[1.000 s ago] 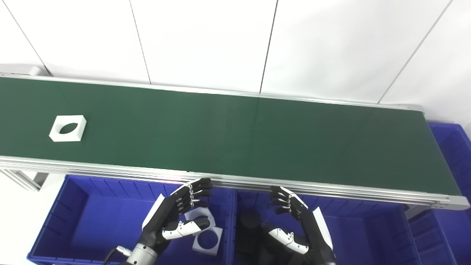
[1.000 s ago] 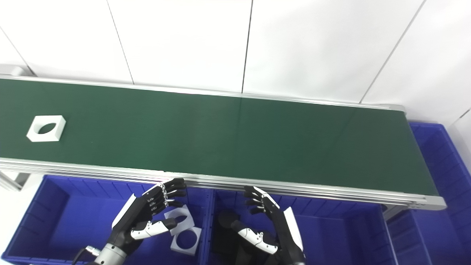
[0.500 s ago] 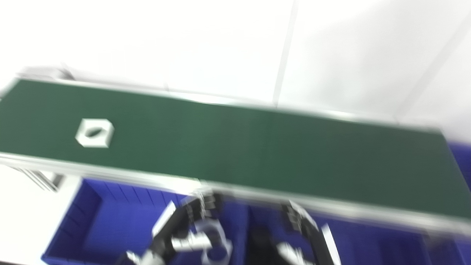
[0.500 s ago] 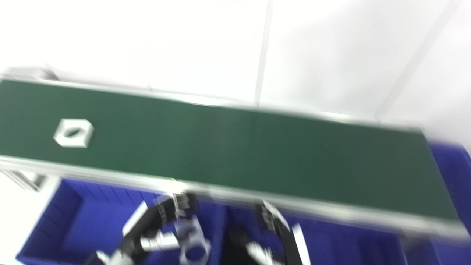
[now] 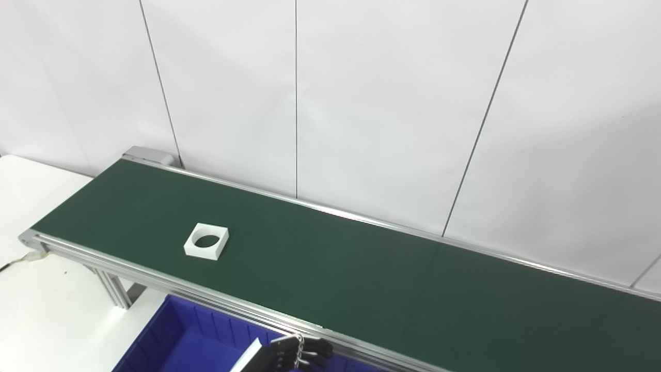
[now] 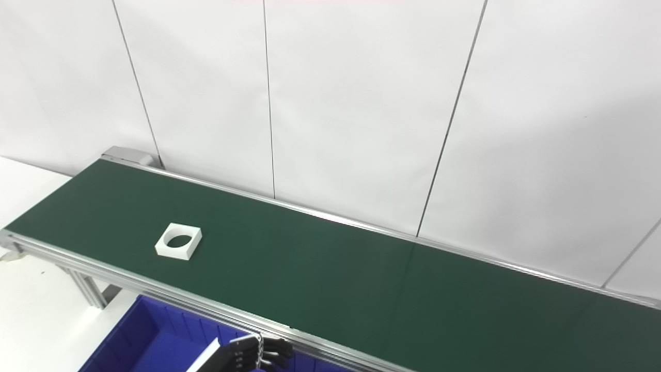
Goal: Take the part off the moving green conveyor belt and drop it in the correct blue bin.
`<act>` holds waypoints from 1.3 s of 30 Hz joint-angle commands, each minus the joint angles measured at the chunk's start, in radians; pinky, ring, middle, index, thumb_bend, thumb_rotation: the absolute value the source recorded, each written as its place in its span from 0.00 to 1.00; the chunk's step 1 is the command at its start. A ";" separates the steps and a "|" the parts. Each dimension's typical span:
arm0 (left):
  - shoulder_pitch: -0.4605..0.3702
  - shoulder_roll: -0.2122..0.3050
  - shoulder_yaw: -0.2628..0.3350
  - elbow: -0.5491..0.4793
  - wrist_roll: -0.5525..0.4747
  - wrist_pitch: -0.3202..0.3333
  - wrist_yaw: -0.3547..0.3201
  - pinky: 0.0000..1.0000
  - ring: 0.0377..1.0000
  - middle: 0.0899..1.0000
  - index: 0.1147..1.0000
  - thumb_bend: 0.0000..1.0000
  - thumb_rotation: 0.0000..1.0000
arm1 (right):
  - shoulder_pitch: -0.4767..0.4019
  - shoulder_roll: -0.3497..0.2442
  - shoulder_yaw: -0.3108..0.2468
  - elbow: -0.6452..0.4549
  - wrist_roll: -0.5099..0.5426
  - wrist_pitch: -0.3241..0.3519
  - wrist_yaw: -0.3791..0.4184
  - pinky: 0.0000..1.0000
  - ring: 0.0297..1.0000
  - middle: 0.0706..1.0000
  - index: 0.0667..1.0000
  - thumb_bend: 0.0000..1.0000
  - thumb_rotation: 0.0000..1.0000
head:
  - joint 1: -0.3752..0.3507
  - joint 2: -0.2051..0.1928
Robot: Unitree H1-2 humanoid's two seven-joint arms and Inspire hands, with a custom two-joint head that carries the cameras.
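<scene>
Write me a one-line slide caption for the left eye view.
White square part with a round hole rides the green conveyor belt; left hand waits low over a blue bin.

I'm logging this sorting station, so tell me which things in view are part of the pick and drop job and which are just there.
Part of the job:
- white square part with a round hole, lying flat on the belt
- long green conveyor belt
- blue plastic bin below the belt's near rail
- left hand, at the bottom edge above the bin

Just there:
- white panelled wall
- white tabletop
</scene>
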 commanded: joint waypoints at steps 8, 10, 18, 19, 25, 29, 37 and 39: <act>-0.016 0.030 0.020 -0.098 0.013 -0.008 0.015 0.54 0.60 0.62 0.62 0.89 0.09 | -0.031 0.004 0.004 0.009 0.032 -0.054 0.000 0.61 0.69 0.75 0.84 0.38 0.40 | 0.035 -0.034; -0.022 0.035 0.025 -0.114 0.028 -0.004 0.022 0.54 0.60 0.62 0.61 0.91 0.10 | -0.035 0.002 0.006 0.013 0.030 -0.054 -0.002 0.61 0.69 0.75 0.84 0.35 0.35 | 0.039 -0.039; -0.073 0.055 0.076 -0.190 0.064 0.016 0.047 0.51 0.57 0.60 0.58 0.98 0.11 | -0.055 -0.001 0.005 0.045 0.044 -0.055 -0.004 0.61 0.69 0.76 0.85 0.33 0.32 | 0.071 -0.073; -0.081 0.057 0.080 -0.193 0.068 0.020 0.048 0.51 0.58 0.60 0.58 0.98 0.11 | -0.058 -0.002 0.006 0.049 0.045 -0.055 -0.005 0.61 0.69 0.76 0.85 0.33 0.31 | 0.078 -0.078; -0.132 0.089 0.121 -0.255 0.130 0.092 0.064 0.54 0.62 0.63 0.59 1.00 0.12 | -0.073 -0.015 0.015 0.066 0.048 -0.055 -0.019 0.60 0.69 0.76 0.85 0.33 0.31 | 0.100 -0.088; -0.165 0.114 0.151 -0.267 0.172 0.099 0.075 0.54 0.62 0.63 0.60 1.00 0.14 | -0.081 -0.021 0.026 0.075 0.052 -0.055 -0.031 0.60 0.69 0.76 0.85 0.32 0.29 | 0.105 -0.088; -0.203 0.150 0.162 -0.294 0.300 0.152 0.081 0.59 0.66 0.67 0.64 0.93 0.10 | -0.089 -0.030 0.039 0.080 0.062 -0.055 -0.045 0.60 0.69 0.76 0.85 0.31 0.30 | 0.117 -0.083; -0.209 0.153 0.156 -0.313 0.340 0.192 0.071 0.62 0.69 0.69 0.66 0.89 0.09 | -0.089 -0.032 0.040 0.079 0.064 -0.055 -0.044 0.60 0.70 0.76 0.85 0.31 0.29 | 0.119 -0.081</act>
